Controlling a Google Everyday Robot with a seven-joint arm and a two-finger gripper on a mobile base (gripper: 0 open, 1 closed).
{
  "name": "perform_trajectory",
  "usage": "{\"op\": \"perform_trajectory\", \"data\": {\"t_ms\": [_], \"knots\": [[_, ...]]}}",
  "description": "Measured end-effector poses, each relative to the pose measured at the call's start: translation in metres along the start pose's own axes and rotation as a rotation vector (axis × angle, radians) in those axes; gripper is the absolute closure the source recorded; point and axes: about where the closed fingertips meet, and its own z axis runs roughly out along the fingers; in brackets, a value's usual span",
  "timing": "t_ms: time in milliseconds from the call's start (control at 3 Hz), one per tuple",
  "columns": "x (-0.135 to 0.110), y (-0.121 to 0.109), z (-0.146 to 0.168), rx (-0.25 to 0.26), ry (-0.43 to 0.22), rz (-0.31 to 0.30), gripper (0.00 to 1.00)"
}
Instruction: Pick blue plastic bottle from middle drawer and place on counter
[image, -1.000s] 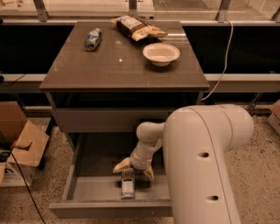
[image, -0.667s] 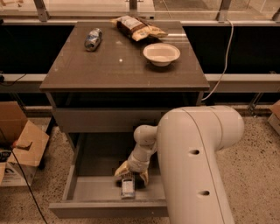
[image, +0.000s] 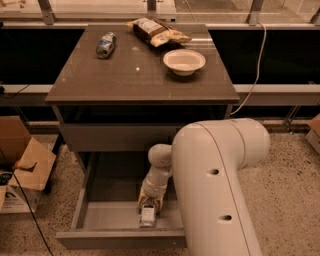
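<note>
**A:** The gripper (image: 150, 204) has come down over the last second, deep into the open middle drawer (image: 107, 217). It now sits right over the blue bottle (image: 147, 217).

**B:** Has the bottle shifted?

**A:** Hardly. It lies on the drawer floor close to the front wall, much where it was, with the gripper covering its far end.

**B:** Are the jaws pinching it?

**A:** I can't tell from this angle. A moment ago they looked spread above it.

**B:** So this is the grasp?

**A:** That's my read: descent done, grip to come or just made. The bottle isn't lifted yet. The top surface (image: 135, 80) has room in front of the bowl (image: 184, 61).
</note>
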Motion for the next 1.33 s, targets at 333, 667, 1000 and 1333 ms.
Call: {"op": "perform_trajectory", "data": {"t_ms": [333,667,1000,1333], "knots": [[-0.001,0.003,-0.005,-0.011,-0.023,-0.005,0.96],[0.005,0.007,-0.038,-0.061,-0.051,-0.058,1.00],[0.015,0.009,-0.081,-0.127,-0.072,-0.153,1.00],[0.034,0.006,-0.124,-0.177,-0.074,-0.274,1.00]]}}
